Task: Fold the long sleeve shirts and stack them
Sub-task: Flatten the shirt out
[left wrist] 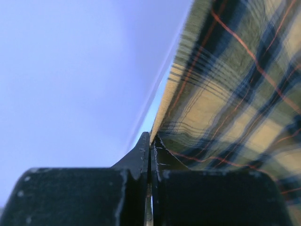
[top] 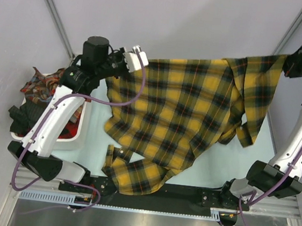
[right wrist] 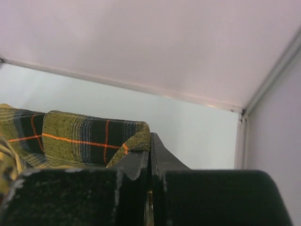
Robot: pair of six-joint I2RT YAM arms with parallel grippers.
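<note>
Ideally, with the left gripper (top: 131, 57) and right gripper (top: 290, 64) each pinching a top edge of the mustard plaid shirt (top: 183, 111), which hangs spread over the table (top: 210, 163), both should lower together, keeping it taut.

The long sleeve shirt (top: 183, 111) hangs spread over the table (top: 248, 161), stretched between the left gripper (top: 141, 58) at its far left corner and the right gripper (top: 287, 61) at its far right corner. Its lower end reaches the table's near edge, between the two arms. To its left a bin (top: 75, 137) stands on the table, partly under the left arm, with other shirts (top: 43, 83) piled in it.
</note>
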